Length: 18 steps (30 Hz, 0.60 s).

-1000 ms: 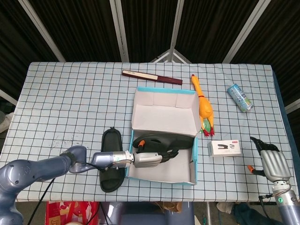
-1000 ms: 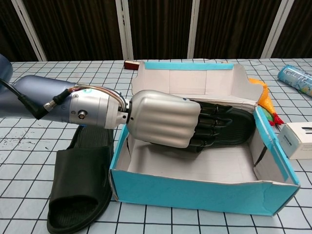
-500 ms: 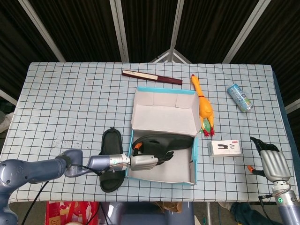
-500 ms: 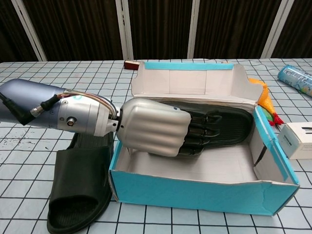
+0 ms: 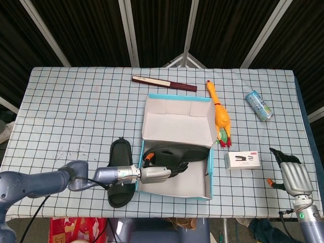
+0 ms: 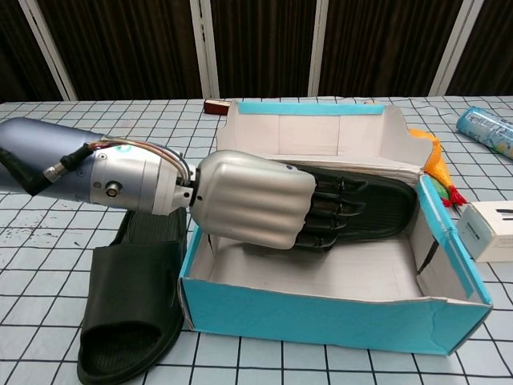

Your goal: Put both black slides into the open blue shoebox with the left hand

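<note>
The left hand (image 6: 255, 208) reaches over the blue shoebox's (image 6: 337, 316) left wall, fingers curled onto one black slide (image 6: 377, 210) inside; whether it grips is unclear. The other black slide (image 5: 120, 173) lies on the table (image 5: 76, 111) near its front edge, just beside that wall.

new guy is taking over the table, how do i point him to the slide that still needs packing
Find the open blue shoebox near the table's front edge. Just outside its left wall, a black slide lies flat on the checked cloth. Its twin is already inside the box under the left hand.
</note>
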Tool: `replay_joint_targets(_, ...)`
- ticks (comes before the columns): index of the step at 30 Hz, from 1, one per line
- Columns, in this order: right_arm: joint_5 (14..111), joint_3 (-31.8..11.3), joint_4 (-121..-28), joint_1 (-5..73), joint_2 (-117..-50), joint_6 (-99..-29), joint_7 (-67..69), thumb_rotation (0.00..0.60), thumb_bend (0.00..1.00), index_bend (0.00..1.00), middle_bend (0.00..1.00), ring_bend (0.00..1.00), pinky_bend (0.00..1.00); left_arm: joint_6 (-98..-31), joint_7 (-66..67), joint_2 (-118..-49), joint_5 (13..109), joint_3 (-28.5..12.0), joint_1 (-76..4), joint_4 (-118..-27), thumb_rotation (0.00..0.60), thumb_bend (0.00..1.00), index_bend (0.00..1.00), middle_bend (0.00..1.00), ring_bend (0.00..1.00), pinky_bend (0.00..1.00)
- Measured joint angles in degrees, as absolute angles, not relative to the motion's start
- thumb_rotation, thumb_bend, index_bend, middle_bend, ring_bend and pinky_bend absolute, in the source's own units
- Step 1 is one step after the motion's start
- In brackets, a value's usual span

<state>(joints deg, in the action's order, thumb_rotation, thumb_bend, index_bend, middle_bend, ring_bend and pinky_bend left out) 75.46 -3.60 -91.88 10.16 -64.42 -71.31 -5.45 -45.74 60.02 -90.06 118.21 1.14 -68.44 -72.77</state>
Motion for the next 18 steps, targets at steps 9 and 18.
replay_joint_targets(9,74.7,-3.8,-92.3,10.6,-63.6,-70.5,-5.3,0.600,0.23,0.13,0.21,0.26,0.20,-44.5,61.3,-88.0,117.5,0.0,-68.4,-75.9,0.600,0.00,0.12,0.10,0.00,0.02)
replay_joint_targets(18,74.6,-3.6,-93.0,10.4,-63.2,-70.4,-5.9,0.600,0.23,0.13,0.21,0.26,0.20,-42.8,63.2,-85.2,117.0,-0.7,-68.0,-79.0,0.600,0.00,0.12,0.10,0.00,0.02)
